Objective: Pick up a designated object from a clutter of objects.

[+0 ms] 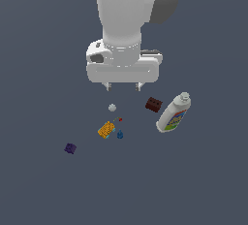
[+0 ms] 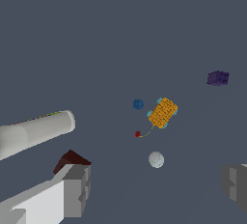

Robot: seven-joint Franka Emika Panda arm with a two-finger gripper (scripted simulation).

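The small dark purple cube (image 1: pixel 70 148) lies alone at the exterior view's lower left; it also shows in the wrist view (image 2: pixel 218 78). My gripper (image 1: pixel 123 87) hangs open and empty, well above the floor, over the grey ball (image 1: pixel 112 107). The cube is far off to its left and nearer the camera. In the wrist view the two grey fingertips (image 2: pixel 77 189) stand wide apart with the ball (image 2: pixel 156 160) between them. The clutter holds an orange-yellow block (image 1: pixel 105 129), a blue drop (image 1: pixel 120 134), a red-brown studded brick (image 1: pixel 153 104) and a white bottle (image 1: pixel 173 113).
A tiny red bead on a thin cord (image 1: pixel 119 120) lies by the orange-yellow block. The bottle stands upright at the exterior view's right, with the brick just beside it. The floor is a plain dark grey surface (image 1: pixel 203 185).
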